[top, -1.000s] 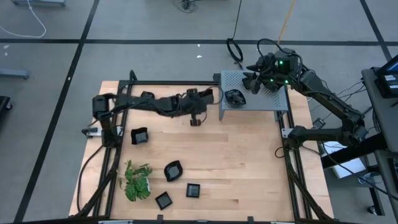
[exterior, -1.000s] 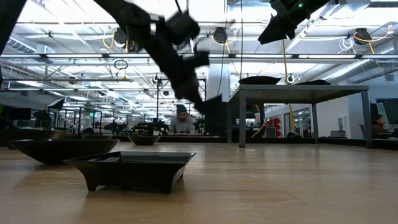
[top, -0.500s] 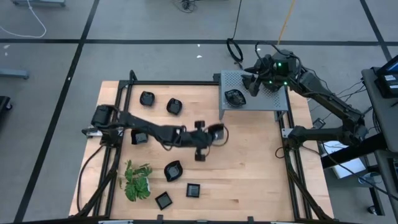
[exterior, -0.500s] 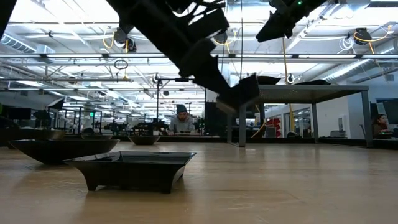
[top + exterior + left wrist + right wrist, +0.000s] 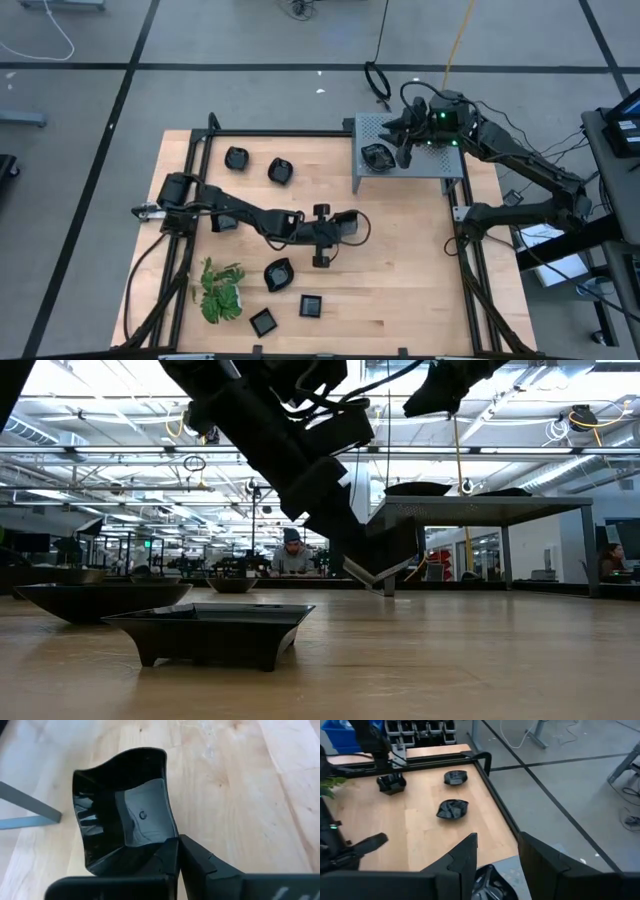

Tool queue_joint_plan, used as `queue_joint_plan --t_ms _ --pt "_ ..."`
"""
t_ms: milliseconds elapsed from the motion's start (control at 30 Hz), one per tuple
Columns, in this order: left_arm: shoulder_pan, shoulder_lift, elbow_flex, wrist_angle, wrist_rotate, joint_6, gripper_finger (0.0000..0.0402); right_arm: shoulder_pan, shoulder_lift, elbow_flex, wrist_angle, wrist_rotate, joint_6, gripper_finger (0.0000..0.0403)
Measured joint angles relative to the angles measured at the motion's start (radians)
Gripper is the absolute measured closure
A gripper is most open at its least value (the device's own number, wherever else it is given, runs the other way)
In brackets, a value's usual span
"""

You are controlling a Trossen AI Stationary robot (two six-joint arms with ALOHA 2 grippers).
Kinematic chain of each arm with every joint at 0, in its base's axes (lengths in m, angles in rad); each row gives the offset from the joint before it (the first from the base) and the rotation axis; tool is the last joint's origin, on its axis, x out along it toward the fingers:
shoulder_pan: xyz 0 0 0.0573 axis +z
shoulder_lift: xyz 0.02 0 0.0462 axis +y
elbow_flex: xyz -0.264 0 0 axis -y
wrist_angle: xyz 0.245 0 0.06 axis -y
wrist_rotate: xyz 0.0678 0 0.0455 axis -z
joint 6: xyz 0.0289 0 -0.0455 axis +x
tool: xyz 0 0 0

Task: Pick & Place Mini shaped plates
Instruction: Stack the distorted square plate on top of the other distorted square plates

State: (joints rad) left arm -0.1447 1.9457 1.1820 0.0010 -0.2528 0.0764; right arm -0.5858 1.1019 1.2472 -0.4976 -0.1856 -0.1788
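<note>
High view: left arm carrying a plate, right arm moving over the shelf

High view: your left gripper [image 5: 345, 225] sits mid-table, clamped on a small black plate [image 5: 349, 226], likely in transit toward the perforated grey shelf [image 5: 430, 160] at the far right corner. Two plates [image 5: 377, 156] already lie there, right gripper [image 5: 404, 143] hovering just beside one. The others are scattered loose on the wooden table [image 5: 400, 270]; green plant [image 5: 220, 291] near the front left.

Low view: carried plate [image 5: 385, 555] hangs tilted, clear of the wood. Square footed dish [image 5: 208, 631] in front.

Left wrist view: fingers pinch the rim of a glossy, wavy-edged plastic dish [image 5: 122, 812], so it cantilevers outward.

Right wrist view: fingers [image 5: 462, 857] spread apart, nothing between them; shiny shelf plate [image 5: 490, 881] below.
</note>
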Motion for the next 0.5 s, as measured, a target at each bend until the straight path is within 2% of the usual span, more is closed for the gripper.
queue_joint_plan --t_ms 133,500 --pt "0.001 0.000 0.000 -0.001 0.000 -0.004 0.0371 0.025 0.000 0.000 -0.002 0.001 0.013 0.0273" --pt "0.000 0.000 0.000 -0.005 0.000 -0.015 0.0369 0.074 0.000 0.000 -0.006 0.001 0.012 0.0273"
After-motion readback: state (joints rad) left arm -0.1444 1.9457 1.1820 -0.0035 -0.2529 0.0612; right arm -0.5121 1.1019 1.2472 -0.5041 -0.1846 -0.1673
